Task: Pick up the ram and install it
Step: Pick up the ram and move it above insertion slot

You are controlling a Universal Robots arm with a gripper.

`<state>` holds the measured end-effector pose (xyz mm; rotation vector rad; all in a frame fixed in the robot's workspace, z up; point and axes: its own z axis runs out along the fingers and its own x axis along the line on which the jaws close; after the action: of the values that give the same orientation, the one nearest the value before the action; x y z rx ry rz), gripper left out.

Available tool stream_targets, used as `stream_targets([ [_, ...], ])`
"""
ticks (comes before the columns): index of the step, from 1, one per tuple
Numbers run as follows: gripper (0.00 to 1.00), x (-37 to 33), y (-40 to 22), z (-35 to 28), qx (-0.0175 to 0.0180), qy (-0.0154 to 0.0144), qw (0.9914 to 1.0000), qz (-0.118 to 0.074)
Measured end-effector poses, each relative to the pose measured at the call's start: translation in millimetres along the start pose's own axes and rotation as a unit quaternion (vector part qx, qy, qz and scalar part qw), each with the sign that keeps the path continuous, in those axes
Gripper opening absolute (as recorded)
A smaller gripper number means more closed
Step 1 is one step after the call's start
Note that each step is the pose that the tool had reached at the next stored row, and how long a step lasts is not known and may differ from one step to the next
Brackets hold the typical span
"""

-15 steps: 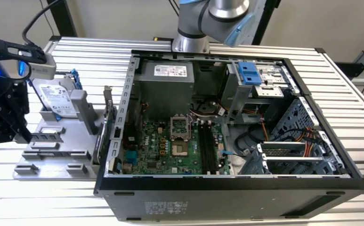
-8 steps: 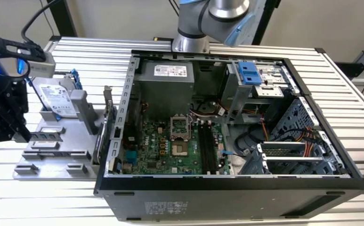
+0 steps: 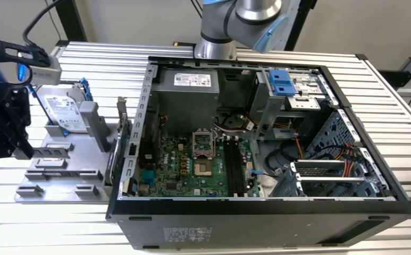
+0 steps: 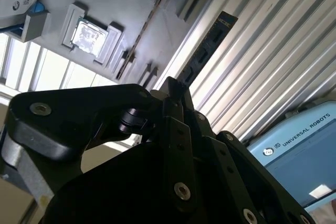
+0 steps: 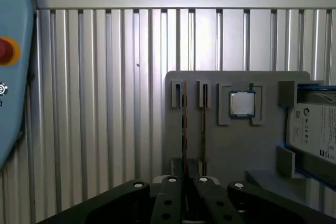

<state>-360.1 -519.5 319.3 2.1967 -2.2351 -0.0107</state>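
My gripper (image 4: pixel 176 90) is shut on the ram (image 4: pixel 207 45), a dark narrow stick with chips that juts out from between the fingertips over the grey fixture. In the first wrist view the gripper (image 5: pixel 185 178) sits over the grey fixture (image 5: pixel 262 145), and the ram (image 5: pixel 184 129) shows edge-on as a thin line. In the exterior view the black gripper (image 3: pixel 17 149) hangs at the far left over that fixture (image 3: pixel 56 178). The open computer case (image 3: pixel 262 207) lies to its right, with black memory slots (image 3: pixel 235 164) on the green motherboard.
The fixture also carries a square silver CPU chip (image 5: pixel 242 103), a hard drive with blue brackets (image 3: pixel 63 111) and another thin stick (image 4: pixel 147 24) standing in a slot. The case walls rise around the motherboard. The arm's base (image 3: pixel 216 48) stands behind the case.
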Motion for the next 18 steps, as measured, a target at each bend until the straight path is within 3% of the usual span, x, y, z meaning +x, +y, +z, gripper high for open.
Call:
stream_targets([
  [18,0.00,0.0,0.1,-7.3,0.0000,0.0000,1.00000,0.000],
])
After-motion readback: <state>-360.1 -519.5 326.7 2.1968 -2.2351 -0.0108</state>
